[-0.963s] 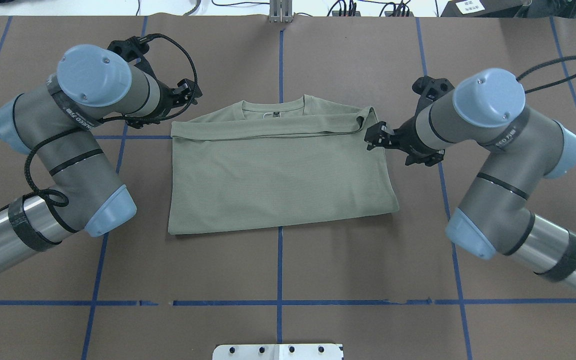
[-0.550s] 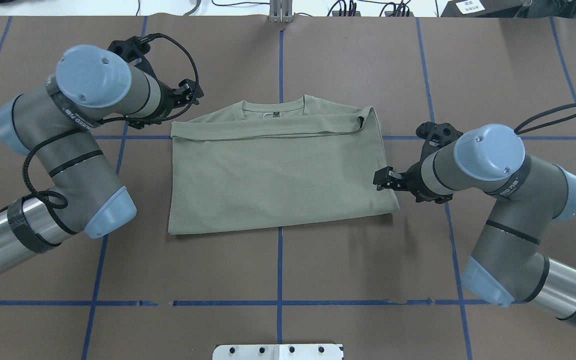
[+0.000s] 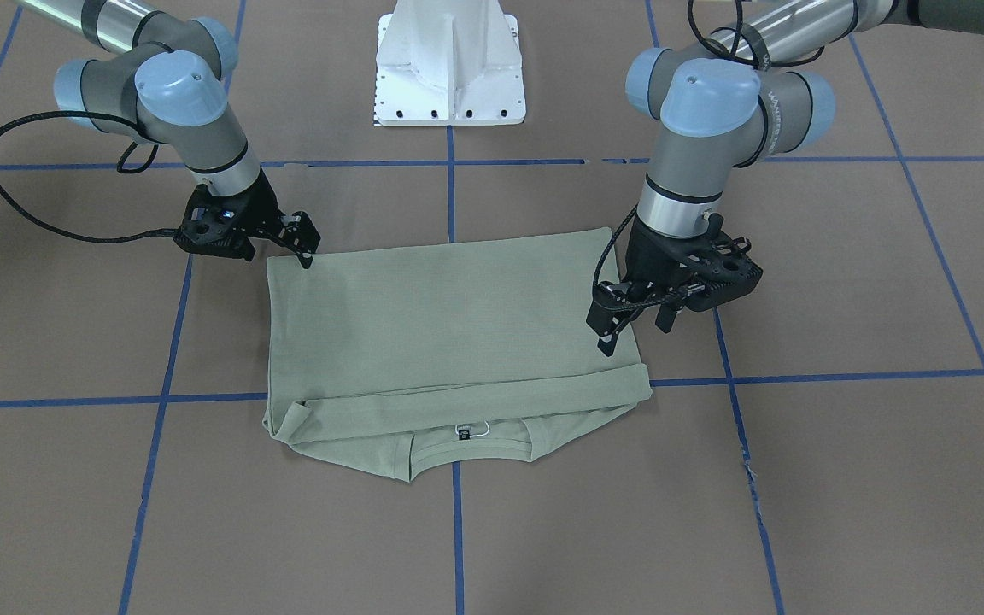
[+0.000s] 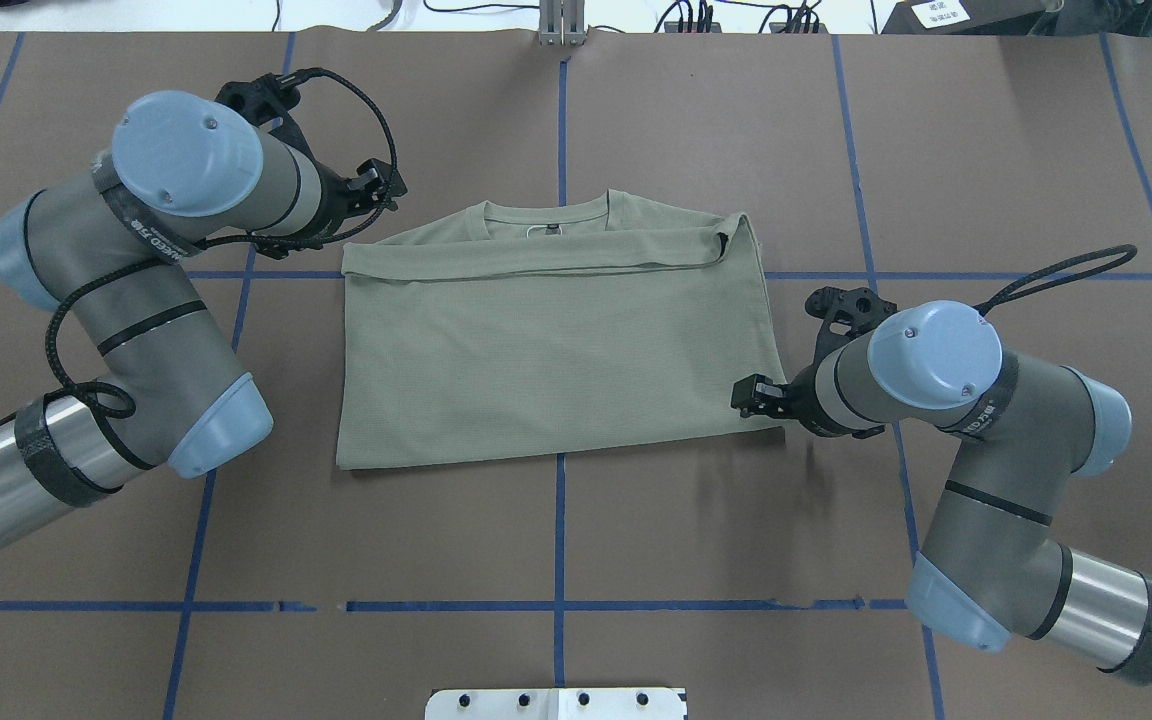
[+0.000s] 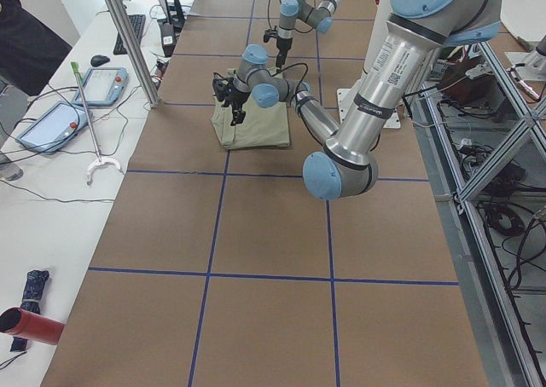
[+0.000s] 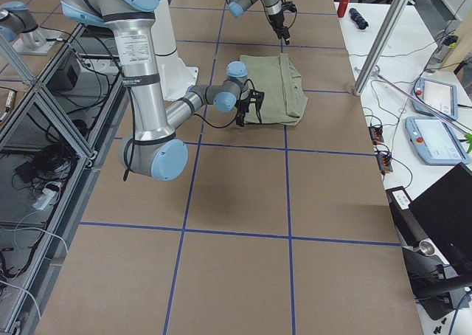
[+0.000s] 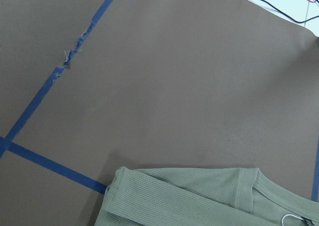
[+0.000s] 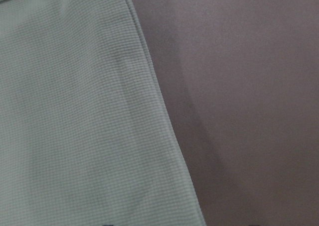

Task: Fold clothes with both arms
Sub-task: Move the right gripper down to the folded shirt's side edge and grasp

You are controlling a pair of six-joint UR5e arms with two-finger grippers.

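Note:
The sage-green shirt lies flat on the brown table, collar at the far side and both sleeves folded across the chest in a band. My right gripper is low at the shirt's near right hem corner, with its fingers open and nothing between them. Its wrist view shows the shirt's side edge against bare table. My left gripper hangs open and raised by the far left shoulder corner; in the front-facing view the left gripper stands over the shirt's edge. The left wrist view looks down on that shoulder.
Blue tape lines grid the brown table cover. The white pedestal base stands at the robot's side of the table. A bench along the far side carries pendants and cables. A red cylinder lies at the left end of the far bench.
The right arm swung from the shirt's far right shoulder corner back along the side edge to the near right hem corner. The left arm and the shirt stayed still.

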